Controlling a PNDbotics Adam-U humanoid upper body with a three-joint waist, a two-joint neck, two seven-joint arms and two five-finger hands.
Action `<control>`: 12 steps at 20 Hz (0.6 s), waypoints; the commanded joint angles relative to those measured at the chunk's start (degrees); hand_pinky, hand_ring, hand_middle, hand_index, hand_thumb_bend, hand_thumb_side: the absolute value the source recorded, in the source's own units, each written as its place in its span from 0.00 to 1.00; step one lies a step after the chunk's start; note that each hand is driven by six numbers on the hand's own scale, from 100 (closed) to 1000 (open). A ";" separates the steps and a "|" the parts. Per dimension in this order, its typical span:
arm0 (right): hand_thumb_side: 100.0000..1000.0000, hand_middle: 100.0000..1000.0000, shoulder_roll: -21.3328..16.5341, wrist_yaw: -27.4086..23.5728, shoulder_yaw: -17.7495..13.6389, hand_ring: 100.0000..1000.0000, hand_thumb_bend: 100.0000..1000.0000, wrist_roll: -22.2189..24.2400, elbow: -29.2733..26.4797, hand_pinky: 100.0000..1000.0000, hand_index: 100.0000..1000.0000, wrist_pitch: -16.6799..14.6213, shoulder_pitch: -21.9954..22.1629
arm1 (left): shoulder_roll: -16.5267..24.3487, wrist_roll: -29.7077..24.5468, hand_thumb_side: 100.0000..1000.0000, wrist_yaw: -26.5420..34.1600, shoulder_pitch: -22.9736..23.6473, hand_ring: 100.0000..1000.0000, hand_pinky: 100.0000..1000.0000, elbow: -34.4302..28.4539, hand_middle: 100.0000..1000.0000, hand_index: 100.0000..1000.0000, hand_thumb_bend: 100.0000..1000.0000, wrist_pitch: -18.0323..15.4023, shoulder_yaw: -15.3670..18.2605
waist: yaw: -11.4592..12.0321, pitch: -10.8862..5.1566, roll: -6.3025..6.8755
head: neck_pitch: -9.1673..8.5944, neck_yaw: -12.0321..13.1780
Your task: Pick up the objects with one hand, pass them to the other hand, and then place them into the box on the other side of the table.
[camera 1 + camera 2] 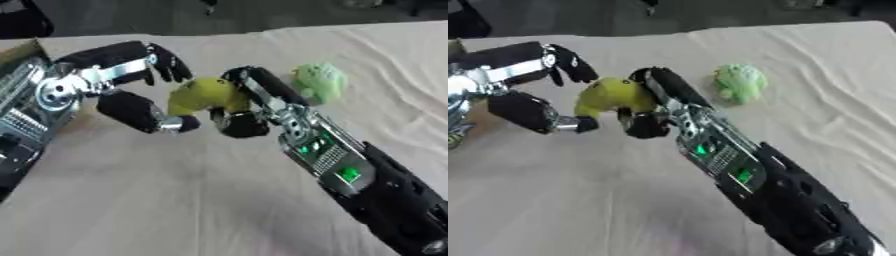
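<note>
Handing the yellow-green object across, hand to hand

My right hand (249,107) curls its fingers around the yellow-green object (206,95), which sits between my two hands; my left hand (140,95) cups toward it, fingers and thumb spread and not yet closed. It looks soft and light, so I'd take its free rounded side. A pale green object (320,81) lies just beyond my right hand.

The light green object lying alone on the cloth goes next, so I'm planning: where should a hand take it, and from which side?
Likely from above, fingers and thumb closing across the light green object. It looks rounded and lumpy with no handle, and lies clear of the right hand.
</note>
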 commanded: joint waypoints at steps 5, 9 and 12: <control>0.00 0.34 0.17 0.09 -0.29 0.43 0.00 0.63 -1.78 0.67 0.44 0.09 -1.29 | -0.80 1.89 0.50 -3.68 -1.38 0.75 0.68 0.93 0.70 0.83 0.48 1.24 -0.22 | 0.02 -1.19 0.04 | -0.33 0.25; 0.00 0.34 0.18 0.11 -0.20 0.43 0.00 1.13 -2.23 0.67 0.44 0.12 -1.40 | -1.29 3.42 0.47 -4.98 -1.33 0.74 0.67 1.34 0.69 0.82 0.42 2.21 -0.26 | 0.03 -1.16 0.03 | -0.46 0.22; 0.00 0.34 0.15 0.26 -0.28 0.43 0.00 1.37 -2.67 0.67 0.44 0.28 -1.48 | -1.46 4.33 0.46 -5.35 -1.20 0.74 0.67 1.34 0.68 0.82 0.43 2.60 -0.54 | 0.01 -1.15 0.00 | -0.55 0.20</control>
